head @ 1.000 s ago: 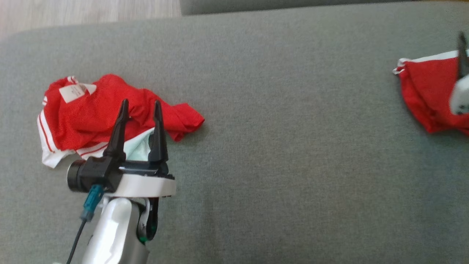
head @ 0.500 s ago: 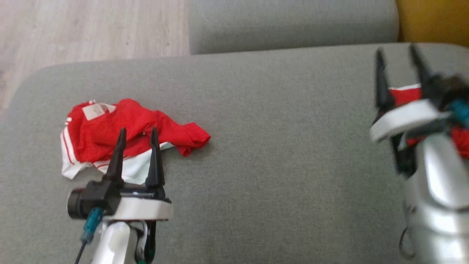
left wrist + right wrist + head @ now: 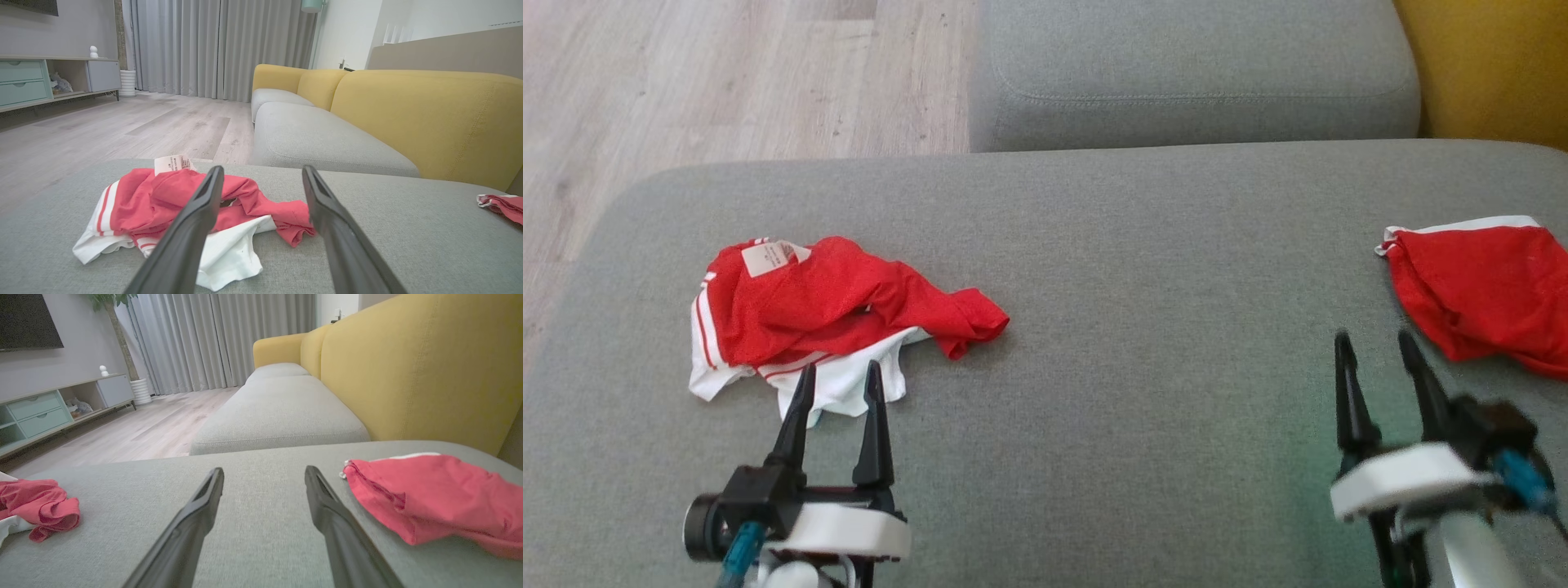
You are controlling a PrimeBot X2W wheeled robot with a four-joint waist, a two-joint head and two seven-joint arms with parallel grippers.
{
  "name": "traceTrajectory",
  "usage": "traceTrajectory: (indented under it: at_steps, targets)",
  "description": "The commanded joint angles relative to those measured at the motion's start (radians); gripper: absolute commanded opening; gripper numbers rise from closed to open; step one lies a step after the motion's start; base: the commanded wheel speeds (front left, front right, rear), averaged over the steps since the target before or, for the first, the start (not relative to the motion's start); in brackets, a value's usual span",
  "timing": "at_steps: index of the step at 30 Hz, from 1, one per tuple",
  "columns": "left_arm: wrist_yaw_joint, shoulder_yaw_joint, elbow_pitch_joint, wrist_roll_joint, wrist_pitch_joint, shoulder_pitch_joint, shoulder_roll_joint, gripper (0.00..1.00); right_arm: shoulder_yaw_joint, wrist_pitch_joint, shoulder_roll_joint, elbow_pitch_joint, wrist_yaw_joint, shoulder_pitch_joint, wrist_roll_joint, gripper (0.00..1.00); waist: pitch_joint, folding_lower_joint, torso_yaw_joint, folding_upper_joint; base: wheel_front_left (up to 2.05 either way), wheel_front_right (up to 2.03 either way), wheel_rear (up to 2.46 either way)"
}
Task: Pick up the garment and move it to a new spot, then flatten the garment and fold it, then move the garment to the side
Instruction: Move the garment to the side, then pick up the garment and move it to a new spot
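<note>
Plainly, crumpled garment and flatter garment make two; left claw and right claw gape empty.

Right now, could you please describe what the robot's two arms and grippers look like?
The left gripper and right gripper each have two long, tapering black fingers on a black base, backed by a curved white collar. A teal connector sits beside a black cylindrical camera on the left wrist. The right wrist has a second teal connector and a silvery forearm.
</note>
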Motion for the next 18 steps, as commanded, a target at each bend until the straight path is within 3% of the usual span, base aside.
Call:
traceTrajectory:
  at_steps: [1,18]
  targets:
    - [0.003,0.035,-0.033,-0.003,-0.008,-0.028,0.003,1.00,0.027,-0.016,0.003,-0.039,-0.001,-0.027,0.011,1.00,-0.001,0.0002,-0.001,-0.0001,0.00,0.00,0.00]
    - [0.026,0.021,-0.054,-0.023,-0.008,-0.011,0.003,1.00,0.063,-0.029,0.003,-0.068,-0.001,0.019,0.064,1.00,-0.017,0.0002,-0.011,-0.0001,0.00,0.00,0.00]
